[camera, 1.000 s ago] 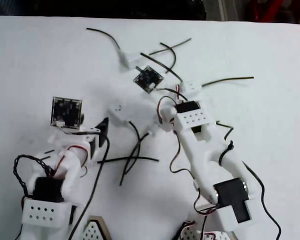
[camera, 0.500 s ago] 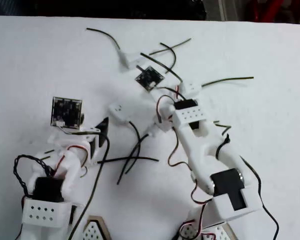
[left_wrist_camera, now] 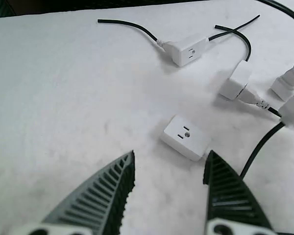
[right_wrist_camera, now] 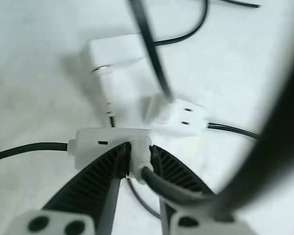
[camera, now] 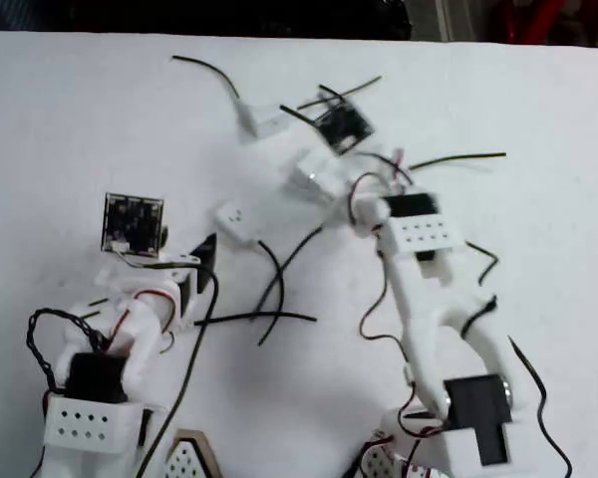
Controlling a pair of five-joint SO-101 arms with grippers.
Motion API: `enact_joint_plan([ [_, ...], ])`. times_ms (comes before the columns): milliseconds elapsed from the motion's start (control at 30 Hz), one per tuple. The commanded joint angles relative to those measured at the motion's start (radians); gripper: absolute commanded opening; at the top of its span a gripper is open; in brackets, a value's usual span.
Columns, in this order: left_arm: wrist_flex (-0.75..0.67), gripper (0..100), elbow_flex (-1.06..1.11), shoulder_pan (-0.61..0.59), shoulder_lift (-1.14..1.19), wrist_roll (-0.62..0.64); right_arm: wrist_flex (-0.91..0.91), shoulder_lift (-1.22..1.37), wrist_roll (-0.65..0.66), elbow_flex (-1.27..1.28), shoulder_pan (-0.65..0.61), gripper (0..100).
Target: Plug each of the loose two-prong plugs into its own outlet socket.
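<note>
My right gripper [right_wrist_camera: 137, 152] is shut on a white two-prong plug [right_wrist_camera: 108, 143] with a black cord. In the high view this gripper [camera: 317, 181] hangs at the table's middle back with the plug [camera: 307, 177]. Just beyond it lie a white socket [right_wrist_camera: 179, 113] with two slots and a white block [right_wrist_camera: 112, 54]. My left gripper [left_wrist_camera: 170, 157] stands open over bare table, just short of a loose white outlet socket [left_wrist_camera: 186, 137], which lies at centre left in the high view [camera: 237, 221]. Farther off are a corded socket [left_wrist_camera: 188, 49] and a white plug [left_wrist_camera: 237, 81].
Black cords [camera: 274, 289] cross the middle of the table between the arms. Another corded white socket [camera: 261, 119] lies at the back, with loose cord ends [camera: 458, 157] to its right. The left part of the table [camera: 50, 129] is bare.
The right arm has swung right and toward the back with the plug, away from the loose socket, dragging its cord along. The left arm has kept still.
</note>
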Motion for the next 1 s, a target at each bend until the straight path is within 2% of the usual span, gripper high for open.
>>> enact_joint_plan([
  [0, -0.02, 23, 0.0, -0.004, -0.01, -0.008, -0.088, -0.07, -0.052, -0.014, 0.088, 1.7],
  [167, -0.018, 23, 0.0, -0.004, -0.01, -0.008, -0.229, -0.068, -0.149, -0.014, 0.199, 1.7],
  [333, -0.017, 23, 0.0, -0.004, -0.01, -0.008, -0.34, -0.067, -0.264, -0.014, 0.254, 1.8],
  [600, -0.015, 23, 0.002, -0.005, -0.01, -0.008, -0.432, 0.131, -0.272, -0.068, 0.251, 2.2],
  [700, -0.015, 23, 0.002, -0.005, -0.01, -0.008, -0.389, 0.246, -0.275, -0.169, 0.255, 8.2],
  [867, -0.015, 23, 0.002, -0.005, -0.01, -0.008, -0.153, 0.311, -0.333, -0.342, 0.255, 26.3],
  [967, -0.015, 23, 0.002, -0.005, -0.01, -0.008, -0.016, 0.288, -0.354, -0.417, 0.252, 29.1],
])
